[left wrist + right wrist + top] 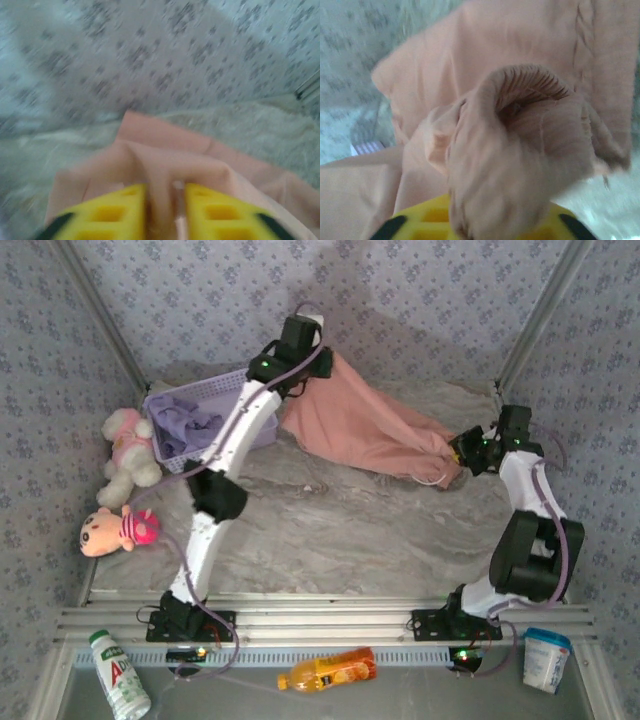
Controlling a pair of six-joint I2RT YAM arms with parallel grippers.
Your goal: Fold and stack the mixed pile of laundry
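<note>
Basket [195,386] holds purple T-shirt [185,422] (crumpled).

Salmon-pink garment [360,425] stretched across marbled table [330,530]: one end raised at left gripper [323,353], other bunched at right gripper [458,453]. Lavender T-shirt [185,420] in mesh basket [196,388]. Plush bear [128,445] beside basket.

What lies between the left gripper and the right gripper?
The salmon-pink garment stretches between them, high at the left gripper and low at the right gripper, as the top external view shows.
</note>
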